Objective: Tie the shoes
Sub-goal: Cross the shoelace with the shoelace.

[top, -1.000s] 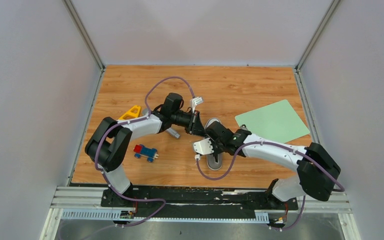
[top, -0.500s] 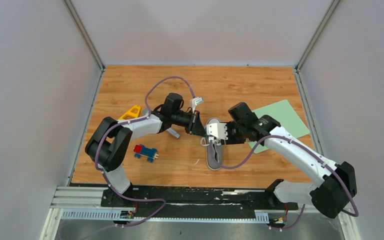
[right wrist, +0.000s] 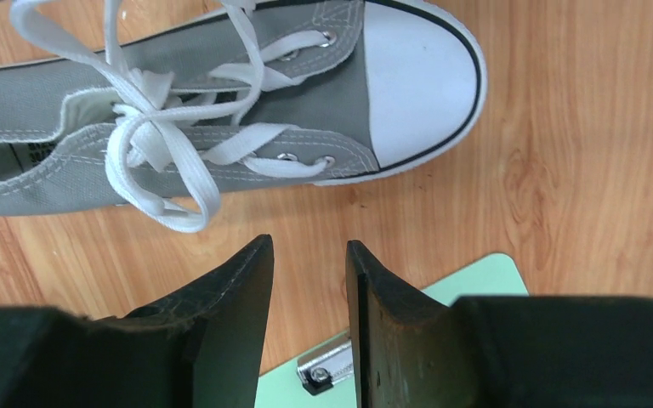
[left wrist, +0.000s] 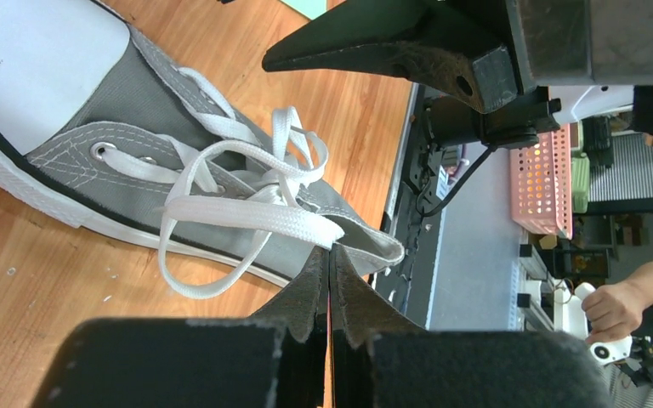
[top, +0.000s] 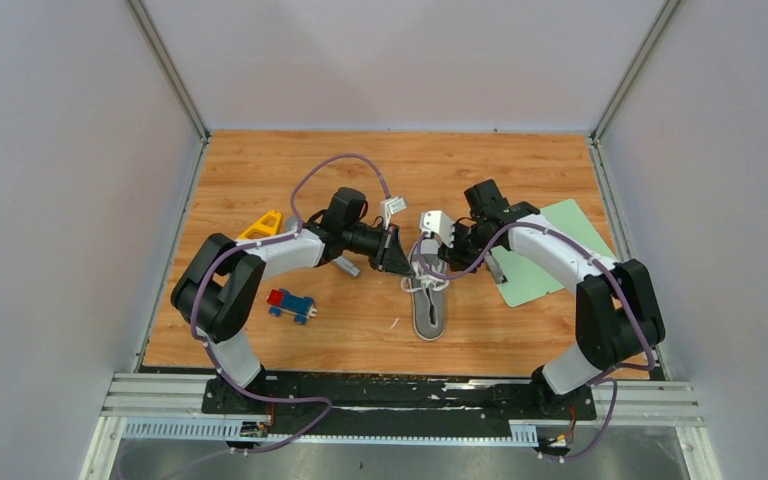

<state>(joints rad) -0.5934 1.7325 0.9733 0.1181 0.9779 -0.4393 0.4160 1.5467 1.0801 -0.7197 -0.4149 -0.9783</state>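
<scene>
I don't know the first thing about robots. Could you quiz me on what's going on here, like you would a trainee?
1. True or false: the right arm's jaws are clamped on a lace.
2. What do the left arm's jaws pinch? A) a white lace B) a toy car C) a green board
3. What colour is the toe cap of the sneaker?

Key: 1 false, they stand open and empty beside the sneaker; 2 A; 3 white.
</scene>
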